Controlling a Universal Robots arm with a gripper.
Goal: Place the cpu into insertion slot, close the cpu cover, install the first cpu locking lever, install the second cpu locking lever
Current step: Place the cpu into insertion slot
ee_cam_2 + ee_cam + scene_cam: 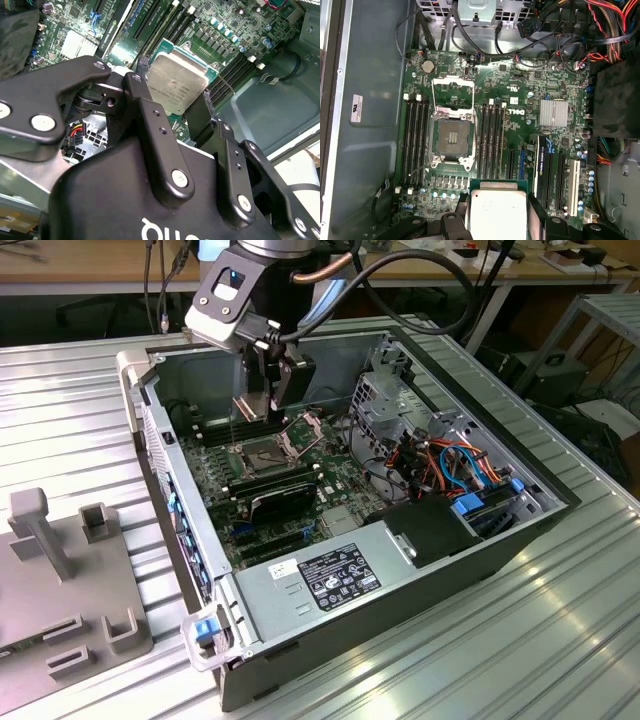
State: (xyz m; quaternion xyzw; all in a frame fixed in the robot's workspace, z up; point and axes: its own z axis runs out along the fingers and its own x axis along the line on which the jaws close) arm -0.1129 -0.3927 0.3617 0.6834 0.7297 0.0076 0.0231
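Two black fingers point(150, 125) of the tool point(172, 95) press against opposite edges of the cpu point(177, 80) and pinch it flat between them, its silvery-beige metal top turned toward the cameras in both wrist views. In the exterior view the tool hangs inside an open computer case point(300, 640), holding the cpu in the air above the green circuit board point(340, 490). The insertion slot point(451, 137) lies uncovered on the board, its dark square of contacts exposed inside a shiny metal rim. In the first wrist view the cpu is clear of the slot and not touching it. The cpu cover point(452, 92) is swung open on its hinge beside the slot, and in the exterior view it stands tilted upward. Long black memory slots point(415, 135) run along both sides of the insertion slot, and a finned silver heat sink point(553, 112) sits further across the board. Orange, red and blue cables point(450, 460) bundle at the case's right end, near a labelled grey power supply point(330, 575). The case rests on a ribbed metal tabletop point(520, 640). A grey plastic fixture point(60, 570) lies on the tabletop at the exterior view's left. Wooden desks point(100, 265) stand behind.
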